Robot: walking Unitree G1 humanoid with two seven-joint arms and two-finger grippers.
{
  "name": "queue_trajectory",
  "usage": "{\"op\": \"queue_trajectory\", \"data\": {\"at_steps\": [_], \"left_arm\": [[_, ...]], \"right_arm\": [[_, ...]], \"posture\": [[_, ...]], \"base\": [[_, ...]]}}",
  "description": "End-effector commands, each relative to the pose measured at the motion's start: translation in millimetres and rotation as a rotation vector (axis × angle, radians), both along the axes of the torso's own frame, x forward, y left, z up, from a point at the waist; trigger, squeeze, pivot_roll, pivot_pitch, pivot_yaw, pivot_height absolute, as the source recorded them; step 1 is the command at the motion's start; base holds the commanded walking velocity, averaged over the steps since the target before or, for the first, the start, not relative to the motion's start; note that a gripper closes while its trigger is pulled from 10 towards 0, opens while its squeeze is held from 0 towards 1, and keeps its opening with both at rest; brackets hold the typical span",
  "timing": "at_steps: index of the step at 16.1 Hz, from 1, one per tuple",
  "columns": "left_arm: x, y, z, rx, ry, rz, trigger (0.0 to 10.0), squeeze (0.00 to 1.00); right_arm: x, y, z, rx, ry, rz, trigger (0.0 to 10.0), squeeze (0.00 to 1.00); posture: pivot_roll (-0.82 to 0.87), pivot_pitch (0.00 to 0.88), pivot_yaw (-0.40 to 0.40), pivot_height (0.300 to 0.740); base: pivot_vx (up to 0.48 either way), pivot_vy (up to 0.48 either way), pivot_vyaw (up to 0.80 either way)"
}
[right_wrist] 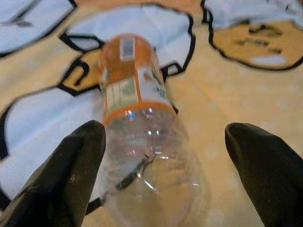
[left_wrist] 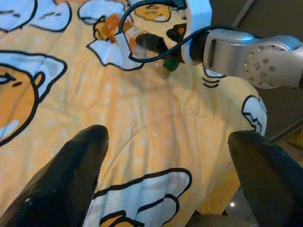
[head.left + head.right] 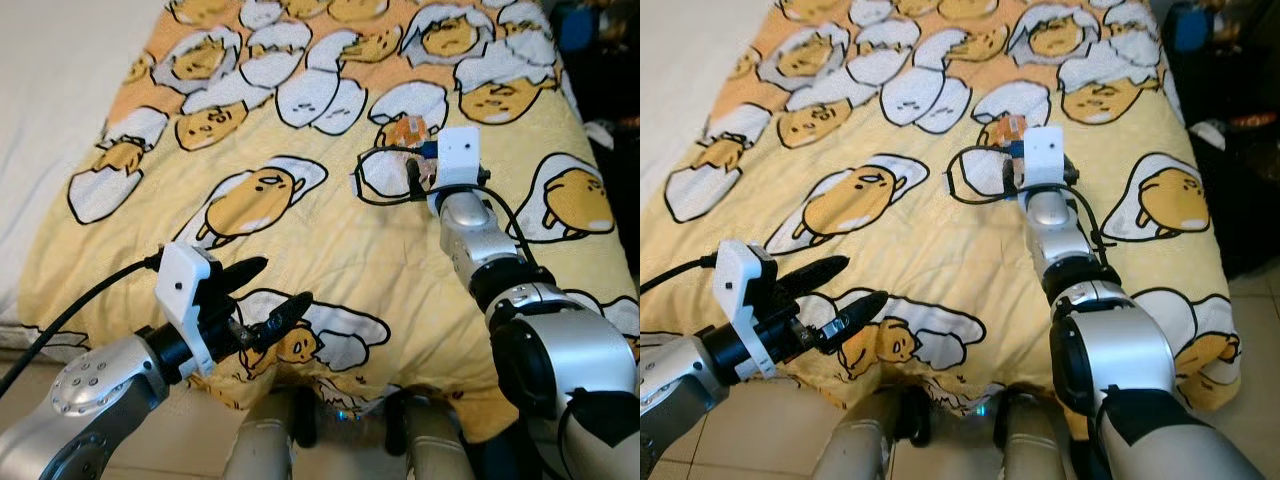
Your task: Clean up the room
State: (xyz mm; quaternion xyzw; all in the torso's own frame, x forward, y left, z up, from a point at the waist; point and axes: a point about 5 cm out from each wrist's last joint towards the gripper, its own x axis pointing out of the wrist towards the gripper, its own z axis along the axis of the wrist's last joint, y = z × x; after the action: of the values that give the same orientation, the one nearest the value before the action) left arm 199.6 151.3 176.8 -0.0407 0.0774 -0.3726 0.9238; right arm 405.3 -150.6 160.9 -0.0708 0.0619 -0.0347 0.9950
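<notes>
On the bed, a yellow blanket (image 3: 330,250) printed with egg-character cartoons is spread out. Clear plastic bottle (image 1: 142,142) with an orange label lies on its side on this blanket, toward the far right part of the bed, over a white egg-shell patch of the print.

Bottle orientation: long axis runs roughly away from the robot. In the right wrist view the clear, wider body is the near end, lying between the fingers, and the orange-labelled section is the far end. Which end carries the cap cannot be told. In the left eye view only the orange label (image 3: 405,131) shows, just beyond the white wrist block of the right arm.

Right hand (image 1: 165,175): arm stretched forward over the blanket, fingers spread wide, one on each side of the bottle's clear end. Left-side finger (image 1: 71,170) appears close against or touching the bottle wall; the other finger stands apart from it. Hand is released, not clamped on the bottle. A black cable loops on the blanket beside this wrist.

Left hand (image 3: 270,295): held over the near edge of the bed, well apart from the bottle, fingers spread and nothing between them. Left wrist view looks across the blanket to the right arm and the bottle (image 2: 130,40) beyond.

White wall or sheet lies along the left side of the bed; tiled floor (image 3: 1240,300) shows to the right.
</notes>
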Motion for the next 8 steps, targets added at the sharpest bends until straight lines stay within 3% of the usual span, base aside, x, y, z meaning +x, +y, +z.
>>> {"op": "queue_trajectory", "data": {"at_steps": [1, 2, 3, 8], "left_arm": [[-6.1, 0.4, 1, 0.013, 0.015, 0.001, 10.0, 0.00], [-7.5, -0.6, 0, 0.017, 0.024, 0.001, 10.0, 0.00], [-7.0, -0.4, 1, 0.015, 0.032, 0.007, 10.0, 0.00], [-4.8, 0.0, -3, 0.022, 0.046, 0.026, 10.0, 0.00]], "right_arm": [[-5.3, 1.1, -18, 0.062, 0.087, 0.003, 10.0, 0.00], [-7.6, 4.6, -25, 0.103, 0.127, 0.018, 10.0, 0.00], [-8.4, 7.2, -28, 0.135, 0.154, 0.015, 0.0, 0.00], [-8.2, 22.9, -29, 0.177, 0.196, 0.099, 0.0, 0.00]], "posture": [[0.21, 0.389, 0.108, 0.740], [0.21, 0.389, 0.108, 0.740], [0.20, 0.393, 0.111, 0.740], [0.20, 0.383, 0.102, 0.740]], "base": [[0.000, 0.000, 0.00], [0.000, 0.000, 0.00], [0.000, 0.000, 0.00], [0.000, 0.000, 0.00]]}}
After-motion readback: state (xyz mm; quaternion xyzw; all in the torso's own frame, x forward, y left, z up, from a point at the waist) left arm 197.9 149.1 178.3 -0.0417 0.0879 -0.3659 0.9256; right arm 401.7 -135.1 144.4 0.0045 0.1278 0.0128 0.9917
